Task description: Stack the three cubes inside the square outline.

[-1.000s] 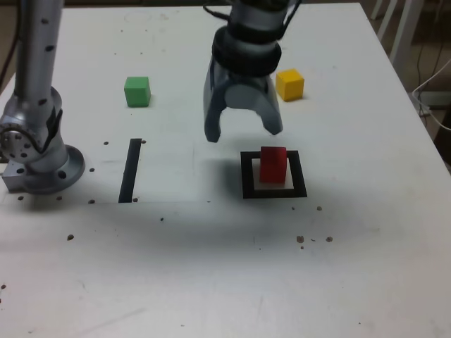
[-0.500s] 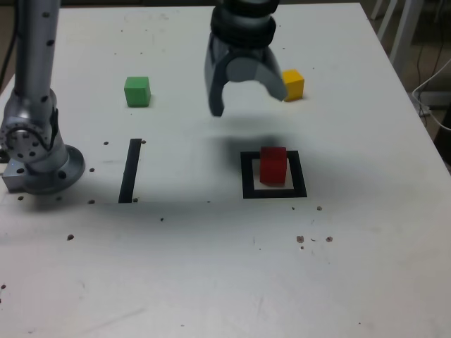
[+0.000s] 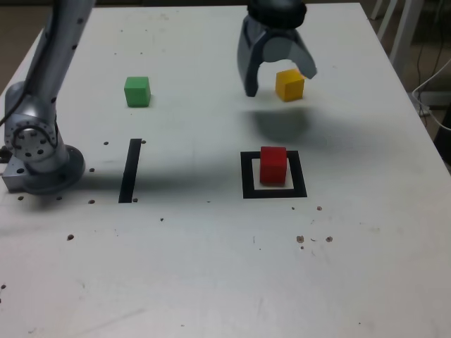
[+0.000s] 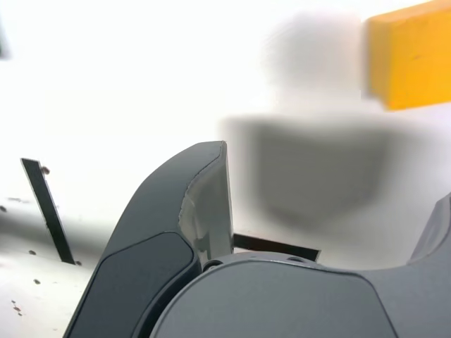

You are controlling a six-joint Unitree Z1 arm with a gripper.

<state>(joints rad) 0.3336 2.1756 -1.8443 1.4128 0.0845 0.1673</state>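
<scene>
Red cube (image 3: 273, 166) sits inside the square outline (image 3: 249, 191), and the gripper (image 3: 283, 83) is wide open, nothing in its grasp!
Here it hovers above the counter (image 3: 176, 282), right by the yellow cube (image 3: 289, 85) in the exterior view, while the green cube (image 3: 137, 92) waits well apart, on the exterior view's left, beyond the black strip (image 3: 130, 171).

Exterior view, worktop (image 3: 176, 274): first cube (image 3: 273, 167), lay inside square outline (image 3: 299, 174). Second cube (image 3: 289, 86), stood on far side, beyond outline. Third cube (image 3: 137, 92), stood far left, beyond strip (image 3: 130, 171); strip lay left of outline, right of arm base (image 3: 51, 172).
</scene>
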